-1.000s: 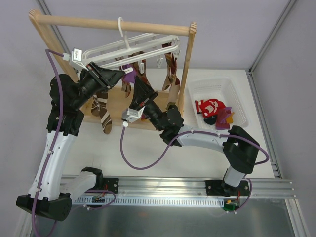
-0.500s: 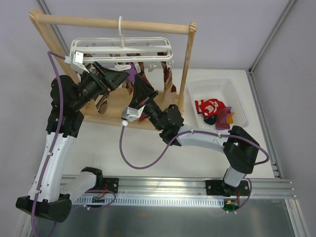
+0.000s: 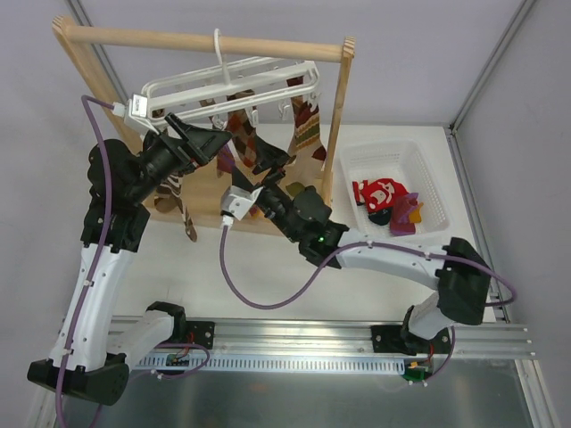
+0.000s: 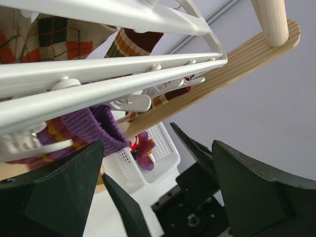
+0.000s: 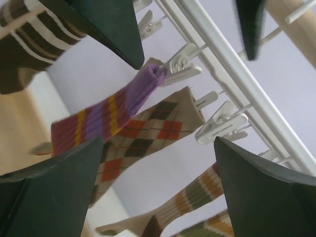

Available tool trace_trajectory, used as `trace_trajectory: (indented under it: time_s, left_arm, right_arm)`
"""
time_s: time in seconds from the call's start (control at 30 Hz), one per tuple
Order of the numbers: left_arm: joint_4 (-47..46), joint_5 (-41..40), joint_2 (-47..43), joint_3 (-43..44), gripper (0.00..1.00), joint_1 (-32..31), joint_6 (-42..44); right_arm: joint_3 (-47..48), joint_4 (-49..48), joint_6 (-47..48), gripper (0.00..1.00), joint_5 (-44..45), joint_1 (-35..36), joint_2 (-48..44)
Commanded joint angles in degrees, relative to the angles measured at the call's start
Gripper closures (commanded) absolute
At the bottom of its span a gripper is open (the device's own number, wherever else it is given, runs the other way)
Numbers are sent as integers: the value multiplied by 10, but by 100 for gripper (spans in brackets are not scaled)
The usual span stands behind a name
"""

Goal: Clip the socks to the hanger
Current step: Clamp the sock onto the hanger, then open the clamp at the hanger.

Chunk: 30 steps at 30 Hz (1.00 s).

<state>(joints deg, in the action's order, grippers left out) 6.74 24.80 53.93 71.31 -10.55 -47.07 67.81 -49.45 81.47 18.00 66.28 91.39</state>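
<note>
The white hanger hangs by its hook from the wooden rack's top bar. Several socks dangle from its clips. A purple sock with orange-yellow bands is held by a clip, with an argyle sock beside it. My left gripper is open just under the hanger's rails, nothing between its fingers. My right gripper is open below the clipped socks, holding nothing. A red sock and a purple one lie in the basket.
The wooden rack stands at the back left, its base board under both grippers. A white plastic basket sits to the right of the rack. A brown-white striped sock hangs at the left. The two grippers' fingertips are close together.
Both grippers have gone from shut to open, the left first. The purple sock now hangs from its clip alone. The hanger has swung, and the right arm has drawn back slightly.
</note>
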Motion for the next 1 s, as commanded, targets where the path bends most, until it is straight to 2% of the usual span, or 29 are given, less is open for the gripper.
trace_trajectory:
  time_s: [0.0, 0.07, 0.1, 0.23, 0.5, 0.57, 0.7, 0.77, 0.87, 0.97]
  left_arm:
    - [6, -22, -12, 5, 8, -4, 31]
    - [17, -31, -15, 5, 8, -4, 43]
    - [20, -35, -16, 5, 8, -4, 58]
    - [38, -40, -33, -4, 8, -4, 109]
    - [46, 38, -120, -59, 8, -4, 238]
    - [46, 59, -134, -69, 9, -4, 247]
    - [46, 80, -139, -89, 15, -7, 252]
    - [45, 98, -132, -89, 16, -17, 253]
    - [43, 107, -117, -81, 20, -51, 260]
    - [43, 88, -96, -72, 24, -83, 260]
  right_arm:
    - [15, 178, -191, 0, 9, 8, -118]
    - [28, 259, -258, 0, -15, 8, -147]
    - [42, 346, -317, 0, -16, 8, -164]
    - [101, 487, -431, 0, 11, 8, -183]
    - [38, 539, -584, 0, 51, -1, -287]
    - [33, 558, -633, 3, 63, -4, -317]
    - [29, 630, -707, 4, 90, -20, -368]
    - [4, 636, -733, 3, 106, -38, -390]
    - [-23, 641, -740, 3, 114, -76, -418]
    - [-30, 642, -743, 3, 83, -125, -417]
